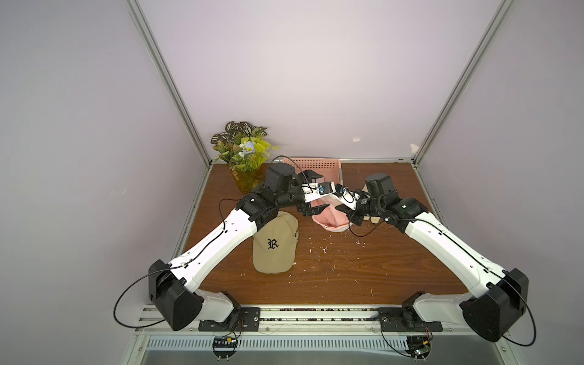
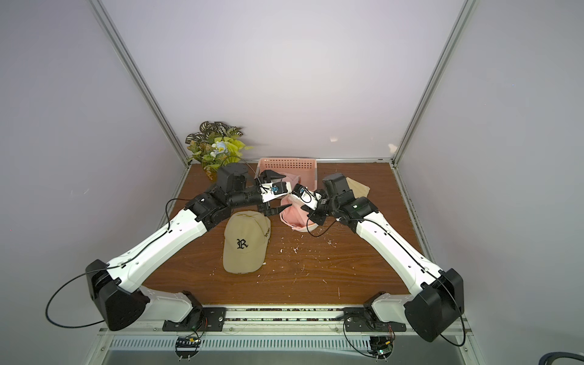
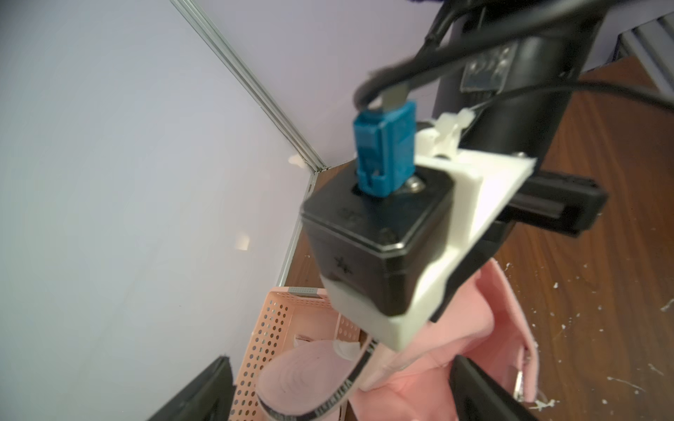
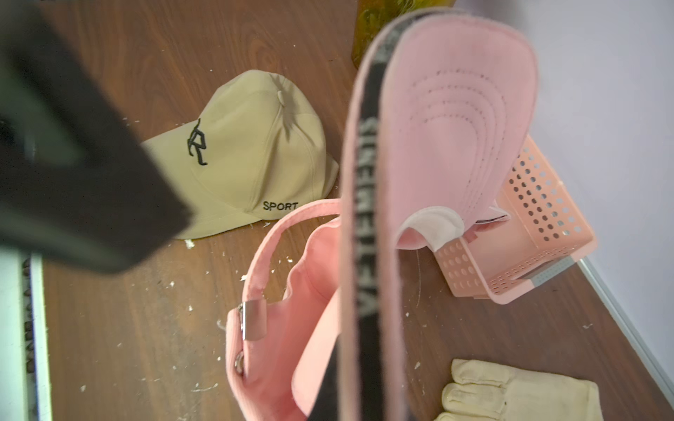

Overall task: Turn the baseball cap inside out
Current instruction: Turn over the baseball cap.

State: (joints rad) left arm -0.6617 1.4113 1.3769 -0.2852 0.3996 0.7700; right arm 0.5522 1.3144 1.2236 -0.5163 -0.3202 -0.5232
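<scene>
Pink baseball cap (image 1: 328, 218) held off the wooden table (image 1: 363, 271), near the middle of the back half, just in front of the pink perforated basket (image 1: 319, 165) at the back edge. Brim raised and pointing toward the basket, crown hanging below with the back strap and metal buckle (image 4: 251, 320) toward the front edge. Black band lettered along the brim edge, seen in the right wrist view.

Right gripper (image 1: 343, 211) closed on the cap at the brim and crown junction; exact contact point hidden by the fabric. Left gripper (image 1: 313, 191) beside the cap with fingers (image 2: 278, 211) spread wide, one to either side of the pink fabric, not clamping it.

Beige cap (image 1: 275, 246) with black "R" and "SPORT" resting on the table toward the left edge, brim toward the front, well apart from the pink cap. Cream glove (image 4: 518, 392) lying toward the right back corner. Potted plant (image 1: 245, 150) at the left back corner.
</scene>
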